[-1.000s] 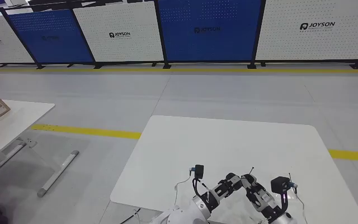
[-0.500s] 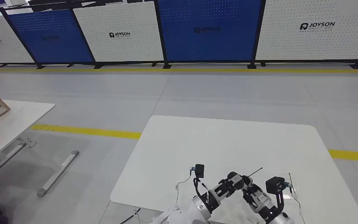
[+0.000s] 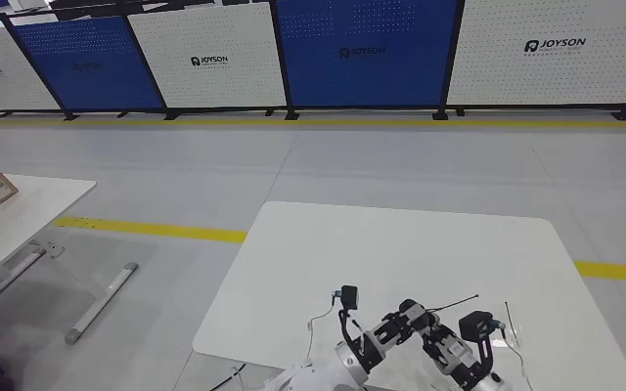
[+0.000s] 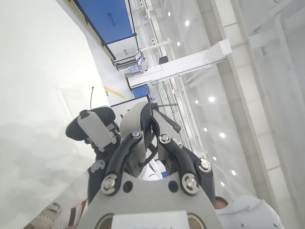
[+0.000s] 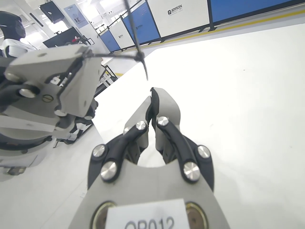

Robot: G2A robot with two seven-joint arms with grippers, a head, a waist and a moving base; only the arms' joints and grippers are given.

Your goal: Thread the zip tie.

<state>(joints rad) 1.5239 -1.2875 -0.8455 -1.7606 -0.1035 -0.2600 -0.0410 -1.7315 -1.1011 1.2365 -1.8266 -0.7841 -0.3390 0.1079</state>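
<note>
The black zip tie (image 5: 112, 57) runs from my left gripper's fingertips (image 5: 82, 55) to its small head (image 5: 139, 57). At the head a second stretch of strap crosses, rising out of the right wrist view and ending in a short tip (image 5: 146, 75). That tip hangs just beyond my right gripper (image 5: 152, 92), which is shut with nothing in it. My left gripper (image 4: 152, 109) is shut on the zip tie, and a short piece of strap (image 4: 166, 105) sticks out past it. In the top view the zip tie (image 3: 455, 304) points right from the two grippers, low over the table's near edge.
The white table (image 3: 401, 244) stretches away in front of both arms. A thin black strip (image 3: 511, 321) sits by the right arm's wrist. Blue and white panels (image 3: 367, 54) stand across the floor far behind.
The zip tie swung from pointing away across the table to pointing right, and more of it shows. The right arm's wrist shifted slightly toward the left arm.
</note>
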